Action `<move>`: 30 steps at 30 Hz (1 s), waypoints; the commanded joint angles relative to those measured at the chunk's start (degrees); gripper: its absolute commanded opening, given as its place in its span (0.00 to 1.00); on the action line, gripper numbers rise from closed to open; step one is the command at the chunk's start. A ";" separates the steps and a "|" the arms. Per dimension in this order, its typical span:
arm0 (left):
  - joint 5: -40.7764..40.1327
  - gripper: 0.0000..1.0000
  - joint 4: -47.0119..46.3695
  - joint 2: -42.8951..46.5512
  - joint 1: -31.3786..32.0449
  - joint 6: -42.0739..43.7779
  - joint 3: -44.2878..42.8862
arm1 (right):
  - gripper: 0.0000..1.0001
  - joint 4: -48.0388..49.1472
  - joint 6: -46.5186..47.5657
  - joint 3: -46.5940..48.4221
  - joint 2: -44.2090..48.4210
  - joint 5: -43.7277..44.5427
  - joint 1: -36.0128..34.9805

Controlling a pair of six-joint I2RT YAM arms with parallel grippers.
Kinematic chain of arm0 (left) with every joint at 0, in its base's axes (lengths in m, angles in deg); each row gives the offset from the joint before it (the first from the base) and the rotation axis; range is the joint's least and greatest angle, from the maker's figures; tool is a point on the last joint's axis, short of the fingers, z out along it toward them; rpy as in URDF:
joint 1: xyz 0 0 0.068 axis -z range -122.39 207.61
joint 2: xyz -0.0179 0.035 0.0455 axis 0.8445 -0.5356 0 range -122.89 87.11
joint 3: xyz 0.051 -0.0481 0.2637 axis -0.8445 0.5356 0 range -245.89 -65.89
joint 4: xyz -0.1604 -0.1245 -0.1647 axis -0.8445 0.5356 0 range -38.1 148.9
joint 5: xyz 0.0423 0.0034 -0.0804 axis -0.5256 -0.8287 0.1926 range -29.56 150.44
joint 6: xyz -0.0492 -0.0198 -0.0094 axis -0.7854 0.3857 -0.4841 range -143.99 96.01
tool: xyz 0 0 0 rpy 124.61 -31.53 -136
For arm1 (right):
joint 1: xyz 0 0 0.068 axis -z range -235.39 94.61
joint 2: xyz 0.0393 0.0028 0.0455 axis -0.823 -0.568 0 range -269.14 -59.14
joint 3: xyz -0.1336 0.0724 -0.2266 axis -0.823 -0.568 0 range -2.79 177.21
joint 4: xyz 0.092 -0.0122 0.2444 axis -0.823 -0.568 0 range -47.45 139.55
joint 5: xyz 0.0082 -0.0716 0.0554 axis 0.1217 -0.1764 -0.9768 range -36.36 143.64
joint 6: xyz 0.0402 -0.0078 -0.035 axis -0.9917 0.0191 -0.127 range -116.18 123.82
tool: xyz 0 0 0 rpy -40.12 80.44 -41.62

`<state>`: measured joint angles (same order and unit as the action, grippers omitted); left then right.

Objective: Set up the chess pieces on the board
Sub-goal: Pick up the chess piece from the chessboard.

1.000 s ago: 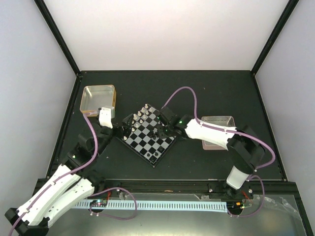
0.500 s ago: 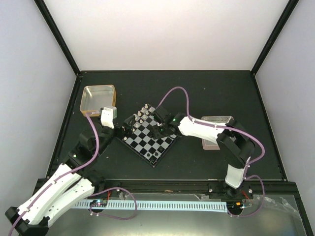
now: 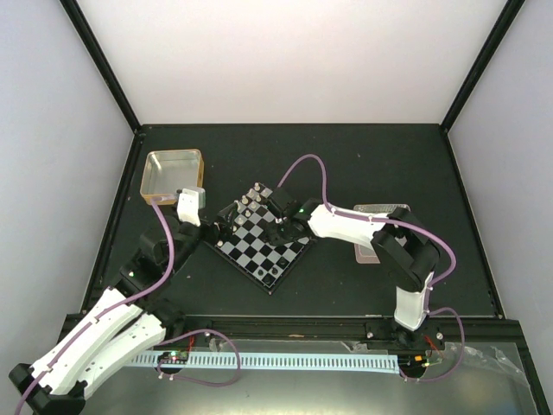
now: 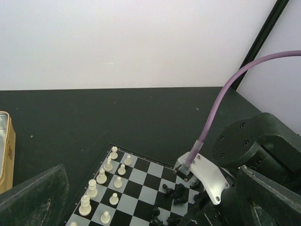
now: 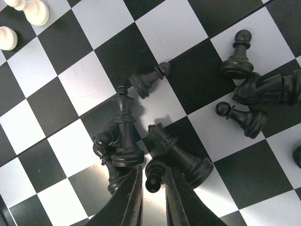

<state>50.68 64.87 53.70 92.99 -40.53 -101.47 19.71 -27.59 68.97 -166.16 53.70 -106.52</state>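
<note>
The board lies turned like a diamond at the table's middle. Silver-white chess pieces stand in two rows along its far-left side. Several black chess pieces stand and lie in a jumble on the board near its right corner, also in the left wrist view. My right gripper hangs low over that jumble, its fingers close around a small black pawn. It also shows from above. My left gripper is wide open and empty at the board's left corner.
A gold-rimmed tray sits at the far left. A pink-rimmed tray sits right of the board, partly under my right arm. The right arm's purple cable arcs over the board's far corner.
My right arm has shifted slightly left above the black pieces on the board. My left arm has barely moved.
</note>
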 commanded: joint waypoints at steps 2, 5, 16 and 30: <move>0.88 0.99 0.21 -0.12 -0.03 0.54 -2.31 | 0.13 -0.48 -0.32 1.62 -1.17 0.87 -0.23; 0.84 0.99 0.21 0.01 -0.03 0.55 -2.31 | 0.09 -0.43 -0.14 1.62 -1.09 0.57 -0.20; 0.87 0.99 0.30 0.09 0.04 0.55 -2.22 | 0.18 -1.31 0.22 1.82 -1.54 0.82 -0.53; 0.88 0.99 0.39 0.25 -0.01 0.44 -2.13 | 0.05 -2.88 -0.34 1.94 1.62 5.43 -1.65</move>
<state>50.79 65.18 53.72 92.99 -40.53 -101.47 18.64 -27.66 69.72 -167.47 55.27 -107.20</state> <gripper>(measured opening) 0.988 0.069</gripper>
